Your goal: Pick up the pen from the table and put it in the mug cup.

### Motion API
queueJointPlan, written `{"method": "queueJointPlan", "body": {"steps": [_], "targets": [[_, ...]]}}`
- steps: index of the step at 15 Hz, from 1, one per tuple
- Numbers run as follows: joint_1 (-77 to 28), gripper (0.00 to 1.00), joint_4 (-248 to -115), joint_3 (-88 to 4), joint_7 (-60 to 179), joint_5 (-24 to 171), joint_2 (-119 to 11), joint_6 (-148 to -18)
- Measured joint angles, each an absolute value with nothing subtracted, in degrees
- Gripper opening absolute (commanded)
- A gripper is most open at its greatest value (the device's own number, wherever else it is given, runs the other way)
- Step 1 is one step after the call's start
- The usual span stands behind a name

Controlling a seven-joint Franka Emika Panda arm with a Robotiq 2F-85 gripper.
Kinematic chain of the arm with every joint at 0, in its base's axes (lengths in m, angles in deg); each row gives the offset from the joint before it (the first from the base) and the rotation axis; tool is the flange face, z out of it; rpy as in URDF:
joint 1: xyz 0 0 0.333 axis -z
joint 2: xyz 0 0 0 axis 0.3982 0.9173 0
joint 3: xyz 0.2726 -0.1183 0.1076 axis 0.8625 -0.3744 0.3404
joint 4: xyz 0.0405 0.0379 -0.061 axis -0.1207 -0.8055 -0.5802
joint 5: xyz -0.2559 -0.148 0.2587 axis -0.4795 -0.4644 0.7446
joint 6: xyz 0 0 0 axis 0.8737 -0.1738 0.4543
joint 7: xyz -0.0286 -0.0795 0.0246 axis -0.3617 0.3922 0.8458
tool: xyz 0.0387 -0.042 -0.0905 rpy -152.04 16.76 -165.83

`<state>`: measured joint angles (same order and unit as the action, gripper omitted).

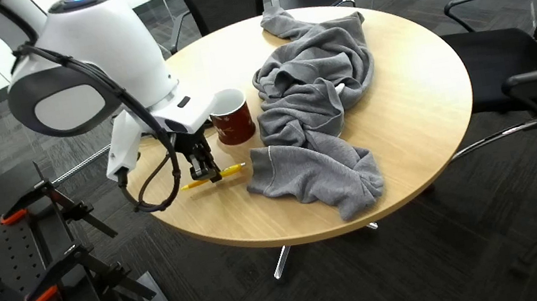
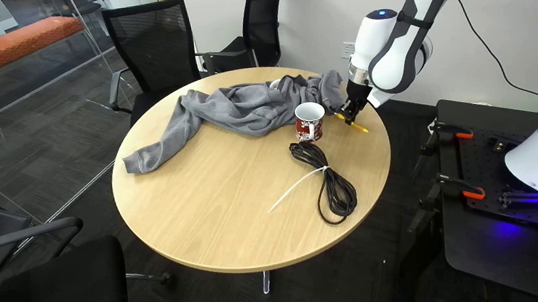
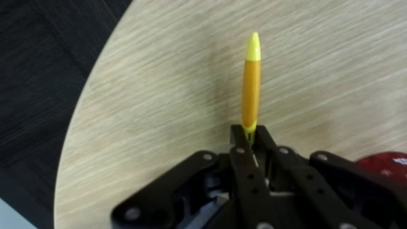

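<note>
The yellow-orange pen (image 1: 232, 170) is between my fingertips, with an end sticking out on each side; it also shows in an exterior view (image 2: 360, 127) and the wrist view (image 3: 251, 89). My gripper (image 1: 213, 175), also in an exterior view (image 2: 347, 118) and the wrist view (image 3: 249, 135), is shut on the pen's middle. The pen is close over the table (image 1: 416, 95); I cannot tell whether it touches. The dark red mug (image 1: 236, 123) stands upright beside the gripper, with its pale inside and white handle seen in an exterior view (image 2: 306, 131). Only its side shows in the wrist view (image 3: 386, 165).
A crumpled grey sweatshirt (image 1: 314, 68) lies across the table beside the mug and pen. A black coiled cable (image 2: 335, 186) with a white tie lies near the mug. The table's rounded edge is close to the gripper. Black chairs (image 2: 153, 48) stand around the table.
</note>
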<state>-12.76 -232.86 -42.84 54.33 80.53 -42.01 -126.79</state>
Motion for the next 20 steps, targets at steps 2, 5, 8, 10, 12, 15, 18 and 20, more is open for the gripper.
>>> {"method": "queueJointPlan", "body": {"steps": [2, 5, 8, 10, 12, 15, 18, 20], "targets": [[-14.4, 0.03, -233.7, -44.3, 54.3, 80.5, -44.2, -126.2], [-18.2, 0.03, -235.3, -48.7, 54.3, 79.5, -48.7, -124.2], [-21.0, 0.03, -236.1, -52.7, 54.7, 76.4, -53.2, -122.1], [-21.3, 0.03, -236.1, -53.7, 55.2, 74.5, -56.2, -118.4], [-21.2, 0.03, -235.5, -53.7, 55.3, 73.0, -59.3, -112.0], [-21.2, 0.03, -233.8, -53.0, 55.3, 71.1, -64.1, -102.5], [-20.9, 0.03, -232.0, -51.6, 55.1, 68.5, -68.3, -96.6], [-20.7, 0.03, -231.4, -50.2, 56.2, 68.2, -70.4, -95.6]]}}
